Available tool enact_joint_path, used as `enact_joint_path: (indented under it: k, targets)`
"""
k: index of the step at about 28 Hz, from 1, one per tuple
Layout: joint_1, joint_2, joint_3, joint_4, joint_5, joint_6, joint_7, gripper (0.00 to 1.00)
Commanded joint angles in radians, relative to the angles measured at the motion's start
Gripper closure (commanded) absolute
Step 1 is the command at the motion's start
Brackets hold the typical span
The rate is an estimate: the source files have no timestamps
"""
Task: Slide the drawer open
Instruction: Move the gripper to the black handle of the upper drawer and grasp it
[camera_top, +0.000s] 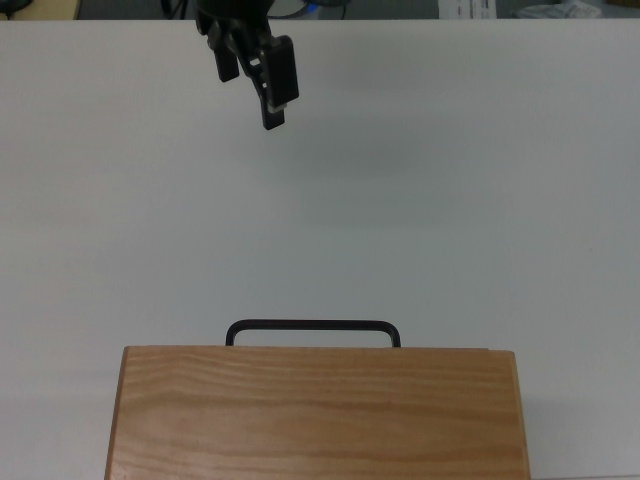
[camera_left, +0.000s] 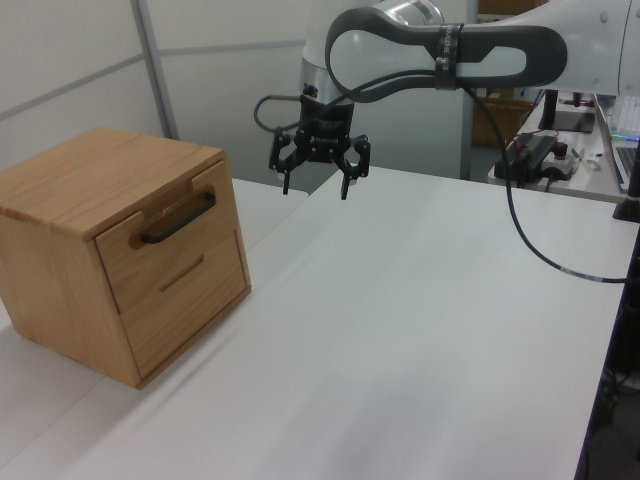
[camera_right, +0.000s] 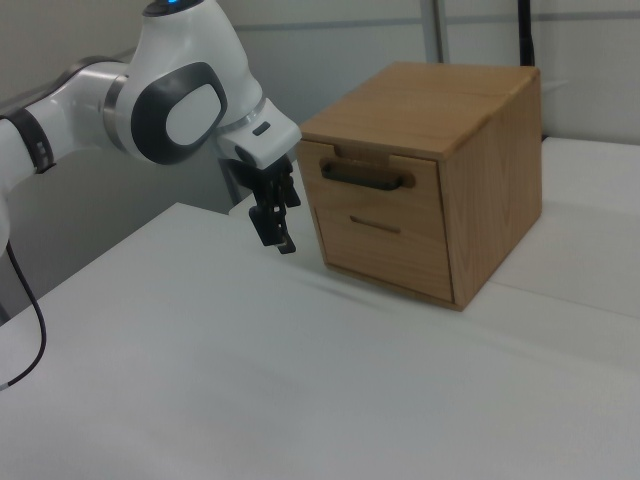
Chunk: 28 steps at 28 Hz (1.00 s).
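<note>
The drawer (camera_left: 172, 238) is the upper of two in a light wooden cabinet (camera_left: 95, 180), and its front lies flush with the cabinet face. A thin black bar handle (camera_left: 180, 220) crosses that front. In the right view the drawer (camera_right: 385, 196) and handle (camera_right: 365, 179) face the arm. From the top view only the handle (camera_top: 312, 327) pokes out past the cabinet top (camera_top: 320, 415). My gripper (camera_left: 316, 186) hangs above the table, open and holding nothing, well away from the handle. It also appears as the gripper (camera_top: 252, 92) in the top view and the gripper (camera_right: 278, 238) in the right view.
A lower drawer (camera_left: 190, 295) with a small slot pull sits under the upper one. The white table (camera_left: 400, 330) stretches between arm and cabinet. A black cable (camera_left: 520, 240) loops off the arm at the left view's right, near a desk with electronics (camera_left: 540, 150).
</note>
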<state>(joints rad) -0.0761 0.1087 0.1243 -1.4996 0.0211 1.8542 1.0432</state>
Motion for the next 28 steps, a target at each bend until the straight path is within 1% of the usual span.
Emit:
enact_joint_path:
  k: [1,3,4,6,14,16,19,20,24,26,28]
  targets:
    - [0.001,-0.012,-0.003,-0.018,-0.001,0.065,0.208,0.02]
    - [0.001,-0.009,-0.002,-0.018,0.002,0.097,0.244,0.02]
    - [0.001,-0.008,-0.002,-0.018,0.003,0.121,0.286,0.02]
    - [0.004,-0.003,0.001,-0.016,0.005,0.148,0.313,0.02]
    - [0.018,0.032,0.011,-0.013,-0.003,0.313,0.357,0.03]
    - [0.036,0.063,0.011,0.005,-0.007,0.358,0.360,0.05]
    - [0.050,0.101,0.009,0.033,-0.029,0.379,0.368,0.07]
    - [0.056,0.121,0.009,0.045,-0.052,0.393,0.391,0.07]
    - [0.061,0.166,0.011,0.076,-0.095,0.448,0.420,0.07]
    - [0.076,0.186,0.009,0.087,-0.110,0.489,0.425,0.07]
    - [0.078,0.200,0.008,0.091,-0.115,0.516,0.425,0.07]
